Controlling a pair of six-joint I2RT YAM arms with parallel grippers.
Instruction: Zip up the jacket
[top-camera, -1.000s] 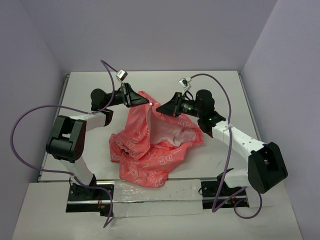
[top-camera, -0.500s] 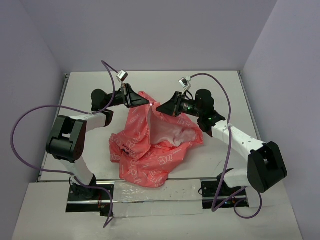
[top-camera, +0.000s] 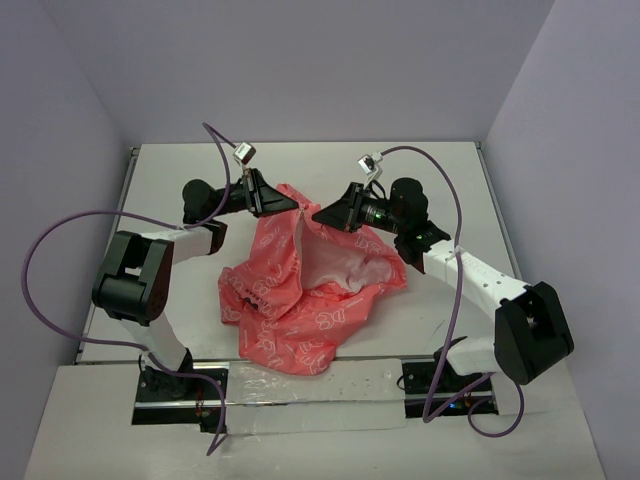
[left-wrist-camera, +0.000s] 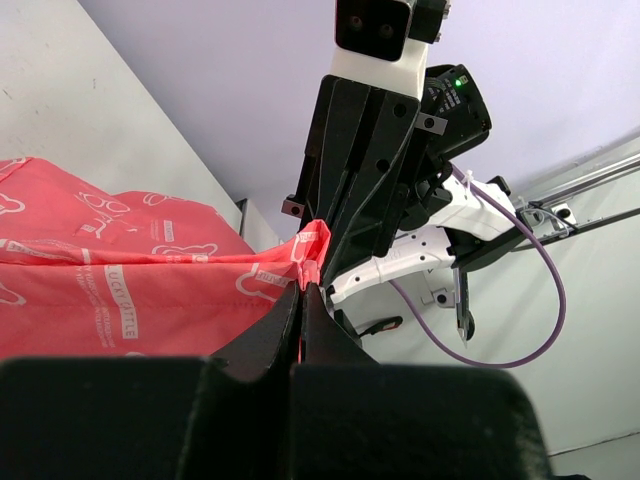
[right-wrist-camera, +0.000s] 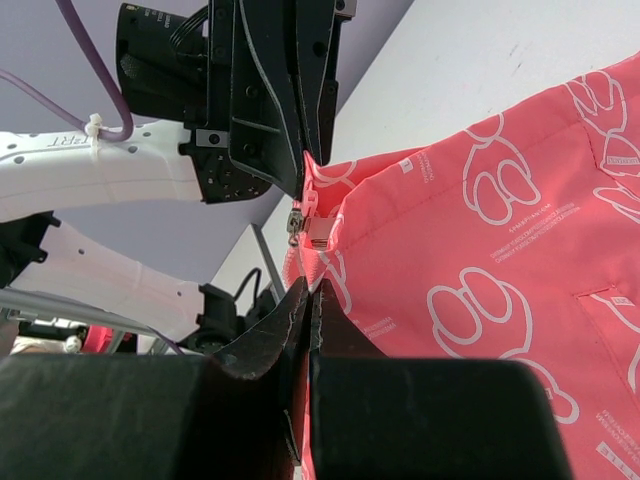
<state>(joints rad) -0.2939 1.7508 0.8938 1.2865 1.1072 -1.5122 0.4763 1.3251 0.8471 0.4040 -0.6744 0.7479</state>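
Left gripper (top-camera: 297, 208) and right gripper (top-camera: 317, 216) — tips nearly touching — each clamp the jacket (top-camera: 300, 300) edge, well inside the table (top-camera: 455, 175) rim.

Matt coral cloth jacket (top-camera: 300, 290), small shiny metal zip slider (right-wrist-camera: 305, 230), matt white table (top-camera: 440, 170)

I've got the top view evenly lit, soft light from above, I think; the table (top-camera: 440, 170) is bright, with faint shadows beside the jacket (top-camera: 300, 300). On my wrist views the left hand (left-wrist-camera: 302, 288) and right hand (right-wrist-camera: 307, 288) sit dark and blurred up close; backgrounds are sharp.
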